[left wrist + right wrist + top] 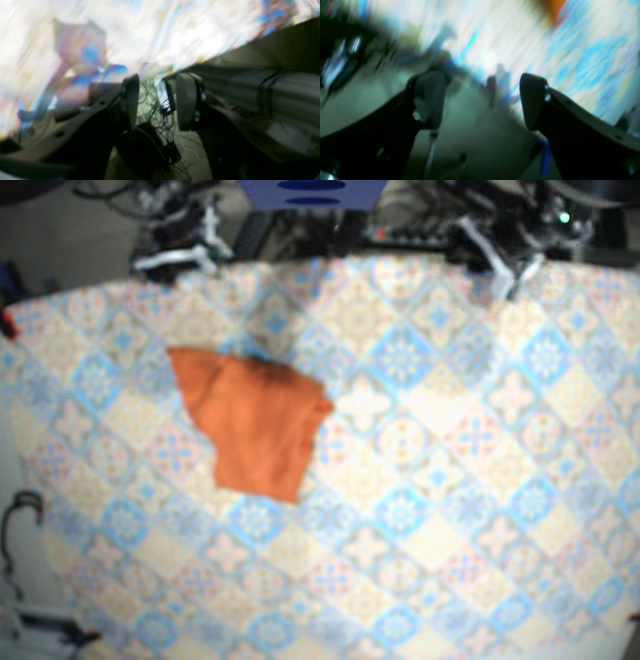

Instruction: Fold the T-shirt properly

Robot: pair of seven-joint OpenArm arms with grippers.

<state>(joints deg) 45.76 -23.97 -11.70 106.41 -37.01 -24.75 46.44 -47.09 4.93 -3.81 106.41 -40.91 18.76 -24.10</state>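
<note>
Bunched-up orange fabric T-shirt (255,420) sits on the tile-patterned desk (450,480), left fingers (185,100) partly closed and right fingers (532,100) spread apart.

Orange T-shirt (255,420) on patterned tablecloth (450,480)

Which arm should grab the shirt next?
Right, probably. The orange T-shirt lies in the base view's left half, that arm's side. The right gripper is open and empty, with orange showing in its wrist view. The left gripper, partly closed, is farther off.
</note>
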